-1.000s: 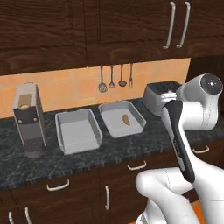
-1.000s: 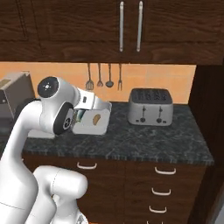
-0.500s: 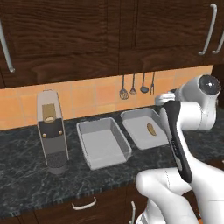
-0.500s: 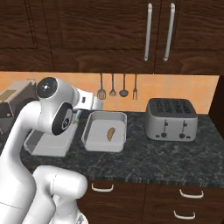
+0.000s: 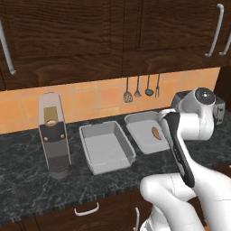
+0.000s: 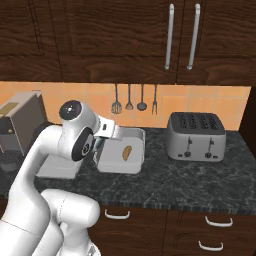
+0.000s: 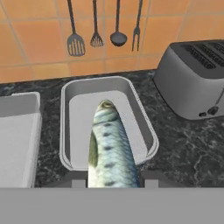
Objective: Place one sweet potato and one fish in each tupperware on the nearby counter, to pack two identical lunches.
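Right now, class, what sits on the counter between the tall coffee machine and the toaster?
Two grey tupperware containers, in the left base view: an empty one beside the coffee machine, and one holding a sweet potato nearer the toaster.

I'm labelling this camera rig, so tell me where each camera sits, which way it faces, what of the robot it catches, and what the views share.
Left base view: behind the arm's left, looking forward and down at the counter; the white arm rises lower right.
Right base view: behind the arm's right, facing the same counter; the arm rises lower left, the toaster stands right.
Hand view: on the hand, looking along the claw at the fish it holds over a tupperware.
Shared: both base views show the sweet potato in the tupperware nearer the toaster.
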Tool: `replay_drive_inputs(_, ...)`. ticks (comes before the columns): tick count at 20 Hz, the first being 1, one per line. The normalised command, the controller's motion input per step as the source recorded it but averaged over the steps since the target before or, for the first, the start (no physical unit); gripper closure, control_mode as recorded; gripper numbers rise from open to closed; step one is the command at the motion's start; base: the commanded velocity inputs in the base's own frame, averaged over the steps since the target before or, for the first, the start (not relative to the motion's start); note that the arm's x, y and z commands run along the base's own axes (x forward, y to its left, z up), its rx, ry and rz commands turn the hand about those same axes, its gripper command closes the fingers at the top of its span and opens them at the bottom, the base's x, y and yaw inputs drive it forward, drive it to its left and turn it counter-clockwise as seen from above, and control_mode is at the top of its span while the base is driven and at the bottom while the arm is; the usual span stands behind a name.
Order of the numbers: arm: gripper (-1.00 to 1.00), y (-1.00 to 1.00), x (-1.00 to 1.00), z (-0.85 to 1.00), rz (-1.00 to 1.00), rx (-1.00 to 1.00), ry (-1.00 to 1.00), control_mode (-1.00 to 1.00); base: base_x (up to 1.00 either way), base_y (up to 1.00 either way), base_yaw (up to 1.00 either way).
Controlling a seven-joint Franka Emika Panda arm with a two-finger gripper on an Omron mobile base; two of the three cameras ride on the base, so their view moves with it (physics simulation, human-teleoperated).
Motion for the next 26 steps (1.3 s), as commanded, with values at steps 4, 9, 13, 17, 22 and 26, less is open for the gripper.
replay_drive_inputs(4, 1.0, 0.5, 0.79, -0.91, 0.09, 0.04, 0.17, -1.0, 0.0, 0.0, 0.0)
replay_drive_inputs(9, 1.0, 0.45, 0.71, -0.55, 0.06, 0.01, 0.25, -1.0, 0.0, 0.0, 0.0)
replay_drive_inputs(13, 1.0, 0.06, 0.5, -0.19, 0.01, 0.0, 0.21, -1.0, 0.0, 0.0, 0.0)
replay_drive_inputs(17, 1.0, -0.05, 0.41, -0.18, 0.01, 0.01, 0.04, -1.0, 0.0, 0.0, 0.0)
replay_drive_inputs(22, 1.0, -0.15, 0.32, -0.34, 0.0, 0.0, -0.08, -1.0, 0.0, 0.0, 0.0)
replay_drive_inputs(26, 1.0, -0.18, 0.3, -0.41, 0.0, 0.0, -0.12, -1.0, 0.0, 0.0, 0.0)
